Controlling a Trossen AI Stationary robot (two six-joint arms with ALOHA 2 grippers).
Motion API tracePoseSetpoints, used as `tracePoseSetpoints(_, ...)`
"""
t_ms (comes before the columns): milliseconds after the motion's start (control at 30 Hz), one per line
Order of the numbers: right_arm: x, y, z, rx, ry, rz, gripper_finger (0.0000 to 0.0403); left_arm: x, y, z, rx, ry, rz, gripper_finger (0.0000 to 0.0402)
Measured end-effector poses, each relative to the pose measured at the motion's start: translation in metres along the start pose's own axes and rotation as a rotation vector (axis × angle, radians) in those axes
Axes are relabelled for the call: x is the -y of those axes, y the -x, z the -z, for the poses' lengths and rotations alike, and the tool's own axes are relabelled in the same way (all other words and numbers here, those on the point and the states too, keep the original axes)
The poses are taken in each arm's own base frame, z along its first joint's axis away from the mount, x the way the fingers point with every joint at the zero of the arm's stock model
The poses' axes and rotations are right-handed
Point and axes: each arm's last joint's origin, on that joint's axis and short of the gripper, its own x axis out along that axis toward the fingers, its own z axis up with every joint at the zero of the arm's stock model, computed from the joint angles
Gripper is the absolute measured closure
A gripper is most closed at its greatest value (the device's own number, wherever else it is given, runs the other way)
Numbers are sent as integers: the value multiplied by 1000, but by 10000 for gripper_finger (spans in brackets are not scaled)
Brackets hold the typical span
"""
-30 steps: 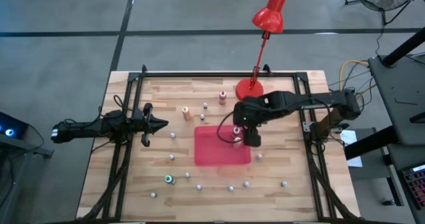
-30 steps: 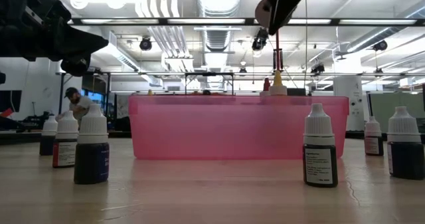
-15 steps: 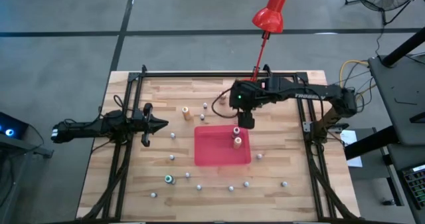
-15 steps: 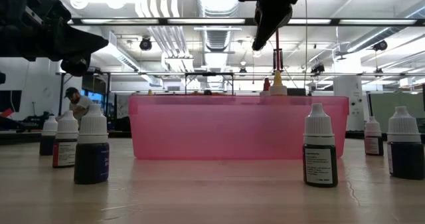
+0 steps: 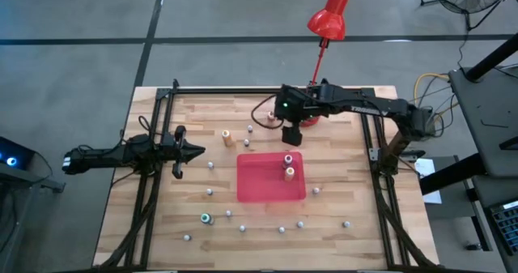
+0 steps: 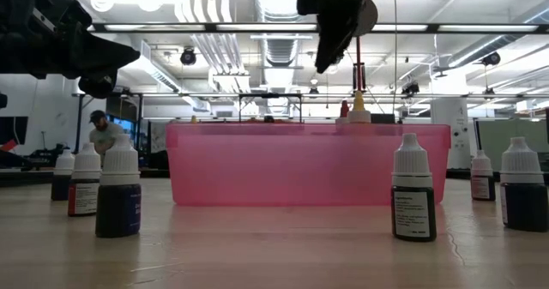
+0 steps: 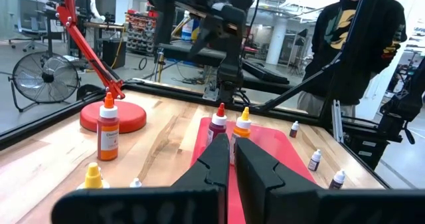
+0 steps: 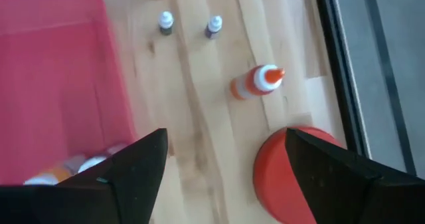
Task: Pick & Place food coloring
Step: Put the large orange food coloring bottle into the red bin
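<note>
The food coloring is several tiny bottles standing scattered on the wooden table (image 5: pixel 340 200). Two larger bottles (image 5: pixel 288 165) stand in the red tray (image 5: pixel 259 184). An orange bottle (image 8: pixel 257 82) stands next to the red lamp's base (image 8: pixel 292 174), and a yellow one (image 5: pixel 227 135) stands to the tray's far left. My right gripper (image 5: pixel 292 135) hangs open, high above the table just beyond the tray's far edge, with nothing between its fingers (image 8: pixel 143 164). My left gripper (image 5: pixel 198 151) is shut and level at the table's left, holding nothing.
The red desk lamp (image 5: pixel 328 18) rises from its base (image 5: pixel 306 107) at the table's far edge, close to my right gripper. A black frame (image 5: pixel 267 89) runs round the table. Small bottles (image 5: pixel 282 228) stand between the tray and the near edge. A person (image 7: pixel 362 38) stands beyond the table.
My right gripper has gone from above the tray toward the table's far edge and a little toward its left edge, staying high. The second bottle in the tray, earlier under the gripper, now shows beside the first.
</note>
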Motion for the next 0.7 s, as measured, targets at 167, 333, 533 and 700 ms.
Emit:
tracePoseSetpoints(167,18,-7,-18,-13,-33,20,109,0,0,0,0,0,0,402)
tracePoseSetpoints(333,36,-14,-33,-32,-100,34,116,0,0,0,0,0,0,402)
tracePoseSetpoints(533,53,-32,-44,-93,-175,9,120,0,0,0,0,0,0,402)
tracePoseSetpoints(700,67,-48,-50,-126,-243,2,121,0,0,0,0,0,0,402)
